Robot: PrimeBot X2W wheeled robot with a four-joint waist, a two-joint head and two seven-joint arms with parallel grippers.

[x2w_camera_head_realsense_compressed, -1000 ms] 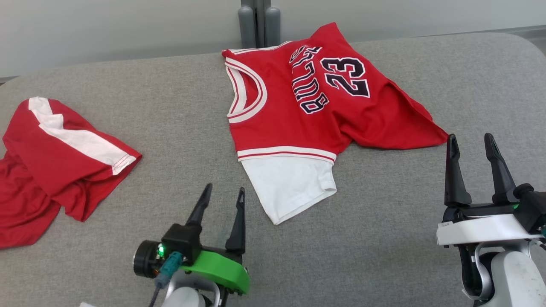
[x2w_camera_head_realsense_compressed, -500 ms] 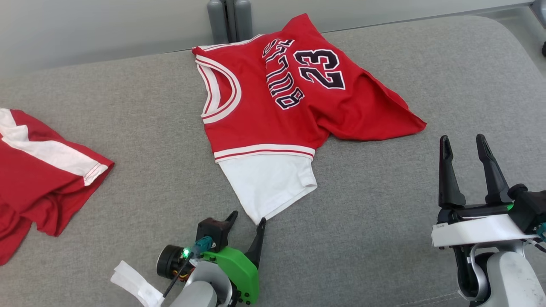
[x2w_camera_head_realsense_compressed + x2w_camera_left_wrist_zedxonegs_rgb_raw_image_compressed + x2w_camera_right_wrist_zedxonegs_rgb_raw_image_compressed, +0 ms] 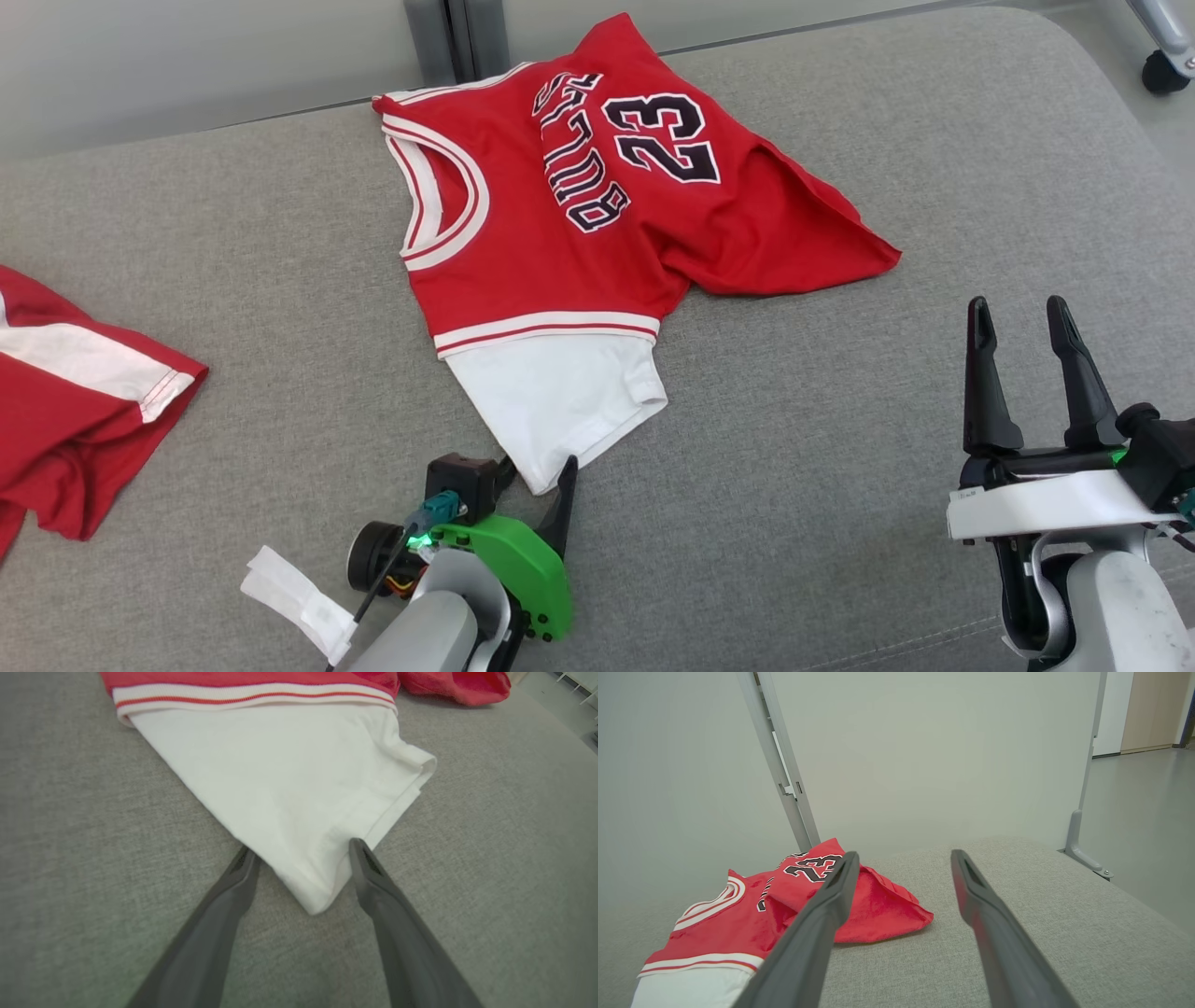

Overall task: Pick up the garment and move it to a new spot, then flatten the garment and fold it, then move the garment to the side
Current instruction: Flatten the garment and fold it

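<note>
Two grippers work over a grey padded bench (image 3: 840,467). A red jersey (image 3: 560,243) numbered 23 lies rumpled at the far middle of the bench, and its white sleeve (image 3: 551,392) points toward the near edge.

The left gripper (image 3: 540,469) sits low at the sleeve's near corner. The step in hand looks to be the flattening. To do it well, the gripper should probably slide a little further onto the corner, so that it takes in both layers of cloth, and close firmly before lifting.

Its jaws are parted fairly wide and straddle the corner. One finger is just beside the sleeve's left edge and the other meets the hem. They clamp nothing yet.

The right gripper (image 3: 1017,303) hovers at the near right, well apart from the jersey, with its jaws open and empty.

Another red garment (image 3: 65,411) lies at the far left and is best left alone.
</note>
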